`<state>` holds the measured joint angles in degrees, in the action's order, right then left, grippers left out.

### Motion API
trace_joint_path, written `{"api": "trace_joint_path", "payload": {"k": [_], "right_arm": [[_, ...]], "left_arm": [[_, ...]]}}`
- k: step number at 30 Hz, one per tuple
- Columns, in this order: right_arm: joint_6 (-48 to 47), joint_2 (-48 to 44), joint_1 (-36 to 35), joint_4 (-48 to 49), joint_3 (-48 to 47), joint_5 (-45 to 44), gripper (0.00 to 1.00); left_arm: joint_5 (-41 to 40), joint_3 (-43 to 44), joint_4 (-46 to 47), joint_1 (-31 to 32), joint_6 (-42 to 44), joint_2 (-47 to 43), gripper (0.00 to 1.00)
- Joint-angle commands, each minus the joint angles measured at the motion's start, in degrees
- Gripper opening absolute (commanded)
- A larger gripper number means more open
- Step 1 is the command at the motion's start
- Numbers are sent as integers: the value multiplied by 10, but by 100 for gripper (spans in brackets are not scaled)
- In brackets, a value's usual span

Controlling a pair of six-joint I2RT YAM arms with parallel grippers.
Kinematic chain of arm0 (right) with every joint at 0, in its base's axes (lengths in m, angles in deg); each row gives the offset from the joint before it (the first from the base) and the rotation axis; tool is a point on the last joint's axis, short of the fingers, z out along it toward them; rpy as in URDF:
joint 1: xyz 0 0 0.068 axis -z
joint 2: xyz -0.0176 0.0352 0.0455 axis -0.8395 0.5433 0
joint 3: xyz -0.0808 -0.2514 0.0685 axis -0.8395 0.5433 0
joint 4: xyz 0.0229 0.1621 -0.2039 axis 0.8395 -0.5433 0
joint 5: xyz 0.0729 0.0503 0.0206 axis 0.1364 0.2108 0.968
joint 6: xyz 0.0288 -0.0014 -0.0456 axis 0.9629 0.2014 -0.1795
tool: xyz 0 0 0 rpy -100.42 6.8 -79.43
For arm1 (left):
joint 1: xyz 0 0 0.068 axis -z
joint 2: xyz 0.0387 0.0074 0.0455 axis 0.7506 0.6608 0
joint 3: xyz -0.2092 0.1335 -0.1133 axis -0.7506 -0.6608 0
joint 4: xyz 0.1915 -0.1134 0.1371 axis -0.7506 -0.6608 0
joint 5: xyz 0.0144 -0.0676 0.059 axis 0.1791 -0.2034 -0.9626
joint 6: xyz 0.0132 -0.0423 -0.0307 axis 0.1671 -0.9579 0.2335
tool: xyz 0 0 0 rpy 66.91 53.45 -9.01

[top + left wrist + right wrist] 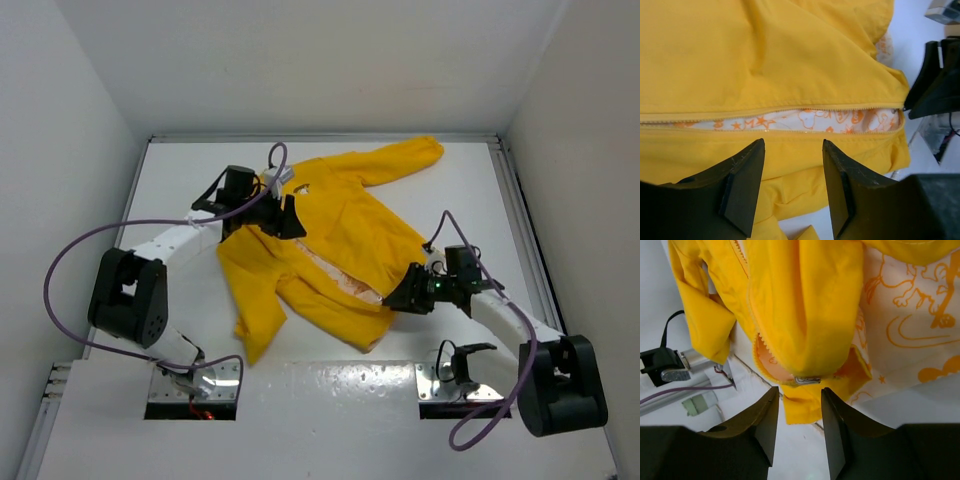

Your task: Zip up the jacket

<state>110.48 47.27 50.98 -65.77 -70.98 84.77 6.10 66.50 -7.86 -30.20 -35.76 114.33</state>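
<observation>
The yellow jacket (pixel 340 230) lies spread on the white table, front partly unzipped, pale orange-printed lining showing along the opening (pixel 335 272). My left gripper (pixel 290 222) is open and empty over the jacket's upper front; in the left wrist view (pixel 792 165) its jaws stand just short of the open zipper line (pixel 790 127). My right gripper (pixel 392 300) is open and empty at the jacket's bottom hem; in the right wrist view (pixel 799 405) the metal zipper slider (pixel 807 380) sits just ahead of the jaws.
White walls enclose the table (pixel 180 180) on three sides. One sleeve (pixel 405 158) reaches the back right, the other (pixel 262 320) hangs toward the near edge. Purple cables (pixel 70 260) loop off both arms. Arm base plates (pixel 440 380) sit at the near edge.
</observation>
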Motion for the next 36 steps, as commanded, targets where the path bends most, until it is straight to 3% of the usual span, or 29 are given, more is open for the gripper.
{"api": "trace_joint_path", "payload": {"k": [1,8,15,22,27,36], "right_arm": [[36,20,8,159,14,58,40],[11,37,22,216,46,61,41],[-51,29,58,138,37,84,62],[-33,40,78,201,75,104,62],[11,68,78,354,114,117,60],[38,92,79,436,115,113,59]], "left_arm": [[65,-20,60,6,-38,-6,55],[73,-21,60,19,-60,-6,54],[73,-21,60,24,-65,-6,53],[73,-9,60,29,-65,11,53],[67,-9,66,34,-70,17,53],[67,-9,76,40,-81,22,53]]}}
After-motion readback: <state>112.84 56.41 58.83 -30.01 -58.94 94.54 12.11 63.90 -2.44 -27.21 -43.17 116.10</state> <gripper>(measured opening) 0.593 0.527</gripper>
